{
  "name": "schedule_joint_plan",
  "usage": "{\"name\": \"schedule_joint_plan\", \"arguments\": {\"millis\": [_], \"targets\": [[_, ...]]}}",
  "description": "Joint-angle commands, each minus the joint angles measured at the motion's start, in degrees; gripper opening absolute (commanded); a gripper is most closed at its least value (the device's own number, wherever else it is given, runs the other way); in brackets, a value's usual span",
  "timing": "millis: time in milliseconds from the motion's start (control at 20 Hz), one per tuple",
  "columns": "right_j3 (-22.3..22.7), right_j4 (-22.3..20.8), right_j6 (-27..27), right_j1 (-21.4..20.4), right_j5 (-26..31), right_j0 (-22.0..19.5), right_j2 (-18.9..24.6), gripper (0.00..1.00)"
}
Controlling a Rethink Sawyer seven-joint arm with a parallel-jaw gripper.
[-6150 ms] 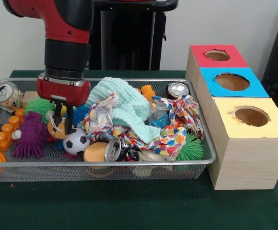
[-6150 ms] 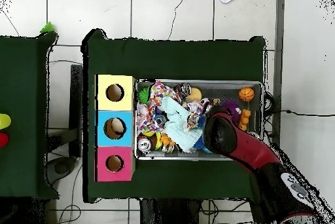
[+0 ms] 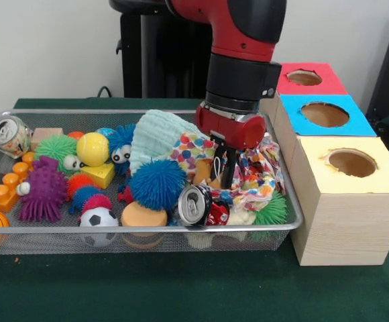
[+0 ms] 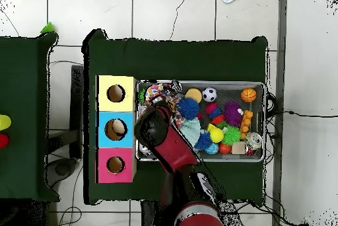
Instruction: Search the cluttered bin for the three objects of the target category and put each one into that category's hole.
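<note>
The wire-mesh bin is full of toys; it also shows in the overhead view. My gripper reaches down into the bin's right part, among a colourful patterned cloth. A small tan-orange soft toy sits right against the gripper's left side; whether it is held is unclear. The red-surround hole is on the farthest box, behind and right of the arm; in the overhead view it lies beside the bin. There my arm hides the gripper. No yellow duckling shows.
Boxes with a blue-surround hole and a yellow-surround hole stand right of the bin. Near the gripper lie a blue spiky ball, a soda can, a mint knitted cloth and a green spiky ball. Orange bricks lie far left.
</note>
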Motion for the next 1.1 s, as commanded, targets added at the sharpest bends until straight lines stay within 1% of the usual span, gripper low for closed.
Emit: {"name": "schedule_joint_plan", "arguments": {"millis": [50, 200, 300, 350, 450, 700, 850, 950, 1000, 1100], "targets": [[6.7, 5.8, 21.2, -1.6, 12.9, 3.6, 9.7, 0.00], [7.4, 7.1, 21.8, -4.1, 17.2, 3.8, 9.7, 0.00], [7.9, 7.4, 22.1, -5.6, 18.8, 3.2, 10.4, 0.00], [7.8, 7.4, 21.8, -6.1, 20.1, 3.2, 10.1, 0.00], [7.0, 7.1, 22.1, -7.1, 24.0, 4.3, 7.9, 0.00], [6.8, 4.8, 23.5, -10.9, 31.7, 4.6, 4.8, 0.00], [7.3, 3.3, 21.9, -12.1, 34.1, 4.0, 3.4, 0.00], [8.6, 2.8, 19.6, -12.8, 34.1, 3.0, 3.5, 0.00], [9.2, 2.0, 18.5, -13.3, 34.8, 2.7, 3.0, 0.00], [9.5, -1.4, 16.5, -13.9, 38.1, 2.6, 0.5, 0.00]]}}
